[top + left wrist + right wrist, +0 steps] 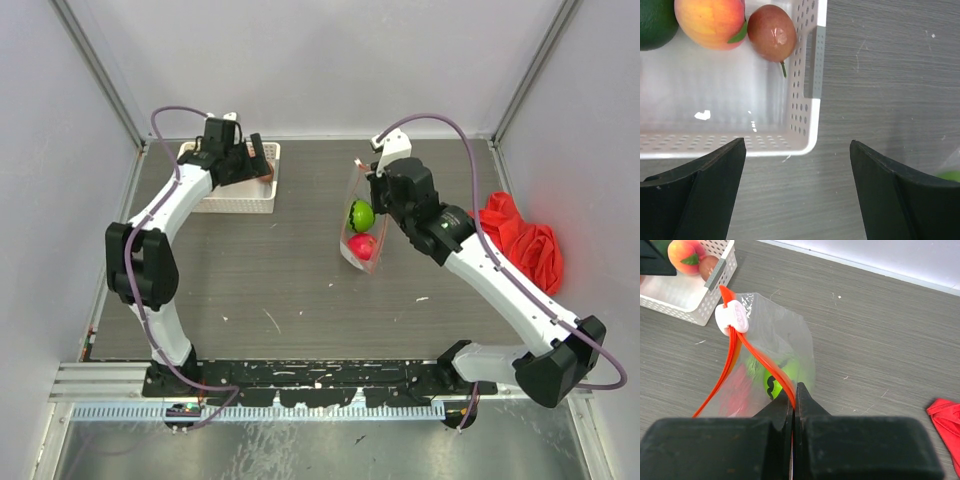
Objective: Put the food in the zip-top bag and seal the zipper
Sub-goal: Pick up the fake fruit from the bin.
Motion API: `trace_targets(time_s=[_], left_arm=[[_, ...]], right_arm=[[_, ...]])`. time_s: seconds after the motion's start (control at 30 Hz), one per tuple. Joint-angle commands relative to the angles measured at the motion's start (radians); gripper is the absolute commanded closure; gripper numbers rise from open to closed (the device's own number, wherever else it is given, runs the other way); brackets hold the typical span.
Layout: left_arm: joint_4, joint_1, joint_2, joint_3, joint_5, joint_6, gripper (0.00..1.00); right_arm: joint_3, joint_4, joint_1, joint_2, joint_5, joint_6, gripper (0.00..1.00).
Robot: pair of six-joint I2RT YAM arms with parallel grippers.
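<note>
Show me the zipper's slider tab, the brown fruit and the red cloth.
slider tab [731, 319], right wrist view, middle of the white tab.
brown fruit [772, 33], left wrist view, its shiny middle.
red cloth [525, 245], top external view, middle of the heap.

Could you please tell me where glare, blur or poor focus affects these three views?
Top external: even, soft light, faint shadows. Left wrist: small glare patches on the floor of the white basket and a highlight on the brown fruit. Right wrist: the green fruit and red fruit show only as hazy smears through the zip-top bag; the right pincer fills the bottom, dark and soft.
</note>
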Motion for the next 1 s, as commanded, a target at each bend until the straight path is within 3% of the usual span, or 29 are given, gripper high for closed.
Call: trace_targets(time_s=[0.0,0.2,0.47,0.7,0.97], left_arm=[[0.034,0.019,0.064,0.093,-0.039,0.013,0.16],[0.131,0.037,0.186,0.162,-0.071,-0.069,0.25],[0.219,0.036,0.327,0.247,-0.055,-0.07,0.33],[0.346,0.033,0.375,0.256,-0.05,0.072,0.36],[0.313,0.033,0.469,0.355,-0.019,0.228,0.34]], right_arm=[[-0.005,0.067,-0.004,0.005,-0.017,-0.004,1.0],[-0.01,0.066,-0.005,0.029,-0.039,0.006,1.0],[-0.01,0.058,-0.004,0.054,-0.042,0.009,1.0],[-0.013,0.043,-0.004,0.069,-0.051,0.01,1.0],[-0.012,0.028,-0.005,0.088,-0.056,0.014,1.0]])
